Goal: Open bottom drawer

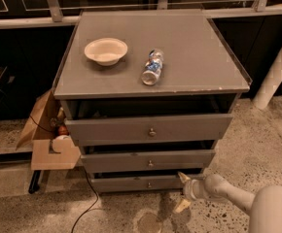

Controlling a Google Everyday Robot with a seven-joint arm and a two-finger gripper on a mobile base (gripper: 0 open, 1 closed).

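The bottom drawer point(131, 183) is the lowest and slimmest grey front of the cabinet, with a small round metal knob point(149, 184). It stands slightly out from the cabinet body, like the two drawers above it. My gripper point(183, 191) is low at the drawer's right end, a little right of the knob and not touching it. Its two pale fingers point(184, 178) are spread apart, one high and one low, with nothing between them. The white arm point(238, 200) comes in from the bottom right.
A white bowl point(106, 50) and a lying drink can point(152, 67) rest on the cabinet top point(194, 57). An open cardboard box point(53, 144) stands against the cabinet's left side. A black cable point(90, 198) trails on the speckled floor. A white post point(277, 67) stands at right.
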